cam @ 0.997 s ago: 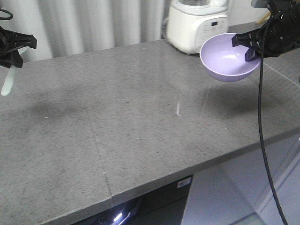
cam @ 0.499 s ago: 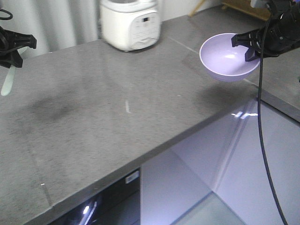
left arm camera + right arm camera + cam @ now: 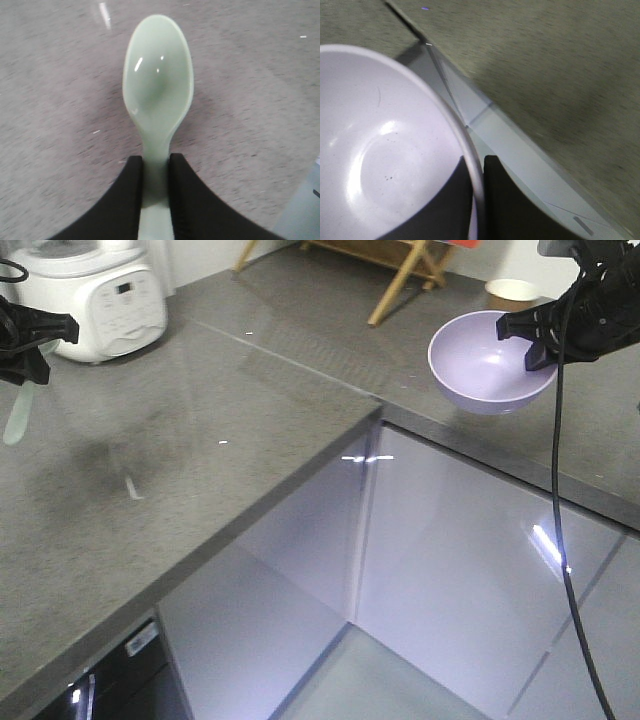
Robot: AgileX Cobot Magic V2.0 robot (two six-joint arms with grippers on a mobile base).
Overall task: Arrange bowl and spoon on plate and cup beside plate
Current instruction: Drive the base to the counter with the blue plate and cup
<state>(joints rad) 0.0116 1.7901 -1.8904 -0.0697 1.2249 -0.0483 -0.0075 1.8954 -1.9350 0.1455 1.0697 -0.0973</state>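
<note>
The lavender bowl hangs in the air at upper right, above the counter's corner. My right gripper is shut on its rim, one finger inside and one outside; the right wrist view shows the bowl and that gripper. At far left, my left gripper is shut on the handle of the mint-green spoon, which hangs down above the grey countertop. The left wrist view shows the spoon, scoop forward, in that gripper. A brown cup with a white inside shows behind the bowl. The plate is out of view.
A white rice cooker stands at the back left of the counter. The counter ends at a corner edge, with glossy white cabinet fronts below. Wooden frame legs stand at the back.
The whole scene has slid left in the front view: the rice cooker went from back right to far left, and cabinet fronts came into view. Both grippers keep their holds.
</note>
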